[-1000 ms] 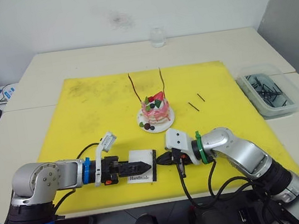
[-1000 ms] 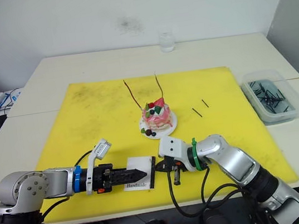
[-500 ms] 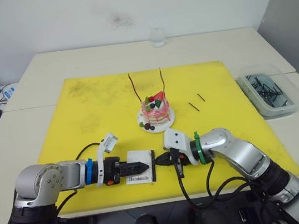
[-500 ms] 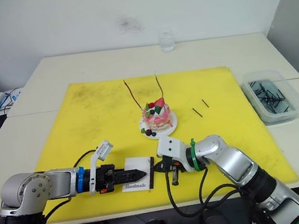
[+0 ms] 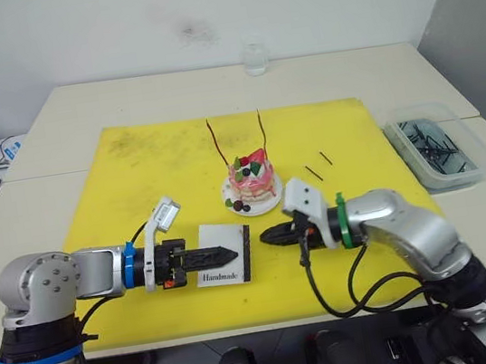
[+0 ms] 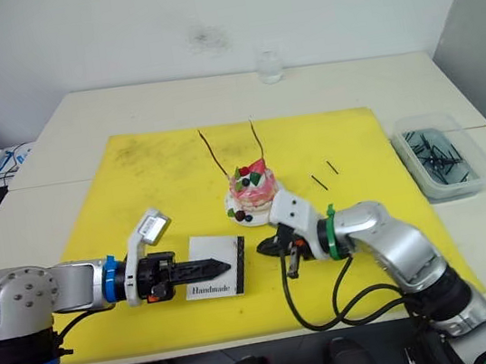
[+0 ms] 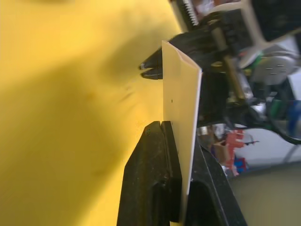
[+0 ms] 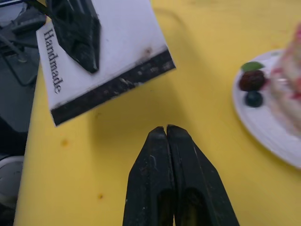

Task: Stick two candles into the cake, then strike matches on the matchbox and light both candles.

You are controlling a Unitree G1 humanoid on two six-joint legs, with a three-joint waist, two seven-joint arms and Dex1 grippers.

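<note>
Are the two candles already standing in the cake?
Yes. Both candles stand upright in the pink cake, rising well above it. No flame shows on either.

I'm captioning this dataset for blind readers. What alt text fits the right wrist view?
The right gripper, fingers together, hangs over the yellow mat just off the dark striking strip of the white "Handmade" matchbox, which the left gripper clamps. The cake's white plate sits at the edge.

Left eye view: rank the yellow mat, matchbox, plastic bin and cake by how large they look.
1. Yellow mat
2. Plastic bin
3. Matchbox and cake look about alike; the matchbox lies nearer the camera, so their order is unsure.
</note>
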